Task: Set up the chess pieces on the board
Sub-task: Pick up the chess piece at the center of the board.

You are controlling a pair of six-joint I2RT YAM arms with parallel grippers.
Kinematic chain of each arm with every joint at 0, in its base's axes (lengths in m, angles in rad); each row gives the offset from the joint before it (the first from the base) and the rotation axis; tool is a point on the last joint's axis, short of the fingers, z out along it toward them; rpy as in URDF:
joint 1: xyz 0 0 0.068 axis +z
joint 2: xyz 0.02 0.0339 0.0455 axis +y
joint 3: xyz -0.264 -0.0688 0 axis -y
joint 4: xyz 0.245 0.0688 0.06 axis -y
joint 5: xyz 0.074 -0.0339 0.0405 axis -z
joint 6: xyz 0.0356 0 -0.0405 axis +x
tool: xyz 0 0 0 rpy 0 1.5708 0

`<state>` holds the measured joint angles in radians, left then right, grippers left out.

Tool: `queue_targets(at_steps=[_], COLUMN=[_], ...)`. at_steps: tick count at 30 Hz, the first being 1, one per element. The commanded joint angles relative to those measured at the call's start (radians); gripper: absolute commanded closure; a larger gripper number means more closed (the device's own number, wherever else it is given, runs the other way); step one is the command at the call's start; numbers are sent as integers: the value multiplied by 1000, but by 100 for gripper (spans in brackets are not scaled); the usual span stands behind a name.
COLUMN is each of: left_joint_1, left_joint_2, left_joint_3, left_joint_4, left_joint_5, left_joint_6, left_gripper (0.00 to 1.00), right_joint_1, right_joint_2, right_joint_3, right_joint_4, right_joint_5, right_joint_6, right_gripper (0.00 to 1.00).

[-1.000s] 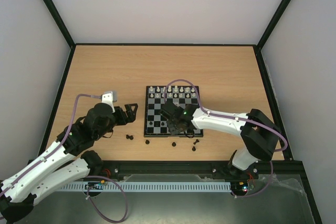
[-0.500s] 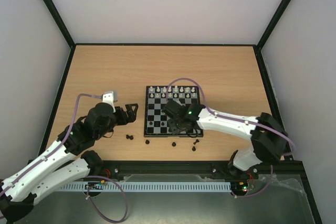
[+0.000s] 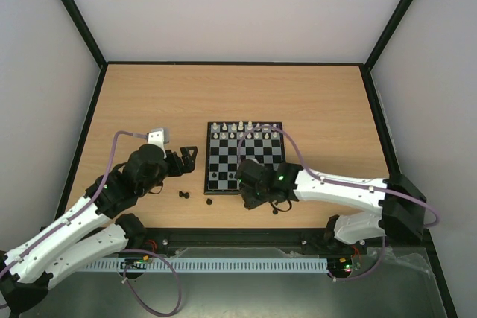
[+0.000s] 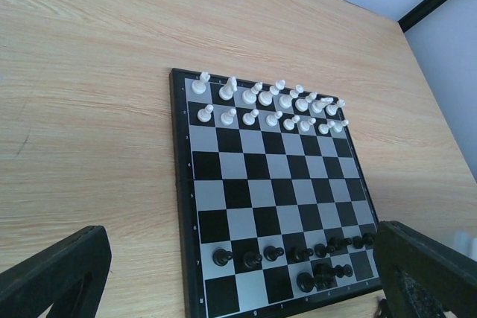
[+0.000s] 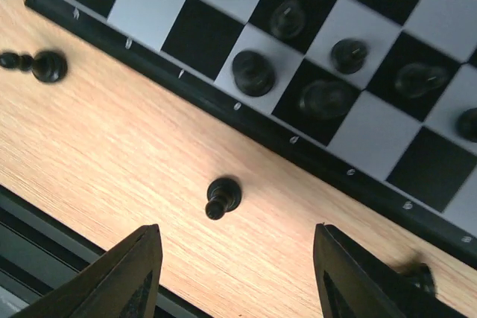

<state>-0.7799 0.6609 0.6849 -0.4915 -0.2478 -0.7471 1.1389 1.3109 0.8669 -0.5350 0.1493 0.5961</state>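
Off the board's (image 5: 264, 123) near edge, the spread right claw (image 5: 235, 258) hangs over one black piece (image 5: 221, 197). The left claw (image 4: 238, 258) is spread wide.

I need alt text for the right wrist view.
A small black chess piece sits on the light wooden table just ahead of the right arm's open jaws. Beyond it, a black-and-grey chessboard holds more black pieces.
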Motion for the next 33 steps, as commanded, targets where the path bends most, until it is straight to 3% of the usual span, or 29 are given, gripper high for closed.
queue_targets(at_steps=[1,3,13,21,28,33], left_joint_1=[7,7,7,7,7,7], left_joint_2=[-1,-2,-14,-15,-11,-5], left_joint_3=[18,16,9,4,1,-6], left_joint_4=[15,12,1,5,10,24], left_joint_5=[-13,-12,-18,-19,-15,-4], left_joint_6=[14,13,11,12,12,12], left_gripper=[1,1,1,1,1,1], right_joint_1=[50,64,76,76,69,-2], right_joint_2=[89,133,243,255,148,108], right_joint_3=[-17,-12,15,31,54,43], right_joint_4=[-17,3,60,42,-82,-123], right_joint_5=[28,29,1,25,137,158], right_joint_6=[34,34,31,33,98,95], right_gripper=[45,52,59,92,93,92])
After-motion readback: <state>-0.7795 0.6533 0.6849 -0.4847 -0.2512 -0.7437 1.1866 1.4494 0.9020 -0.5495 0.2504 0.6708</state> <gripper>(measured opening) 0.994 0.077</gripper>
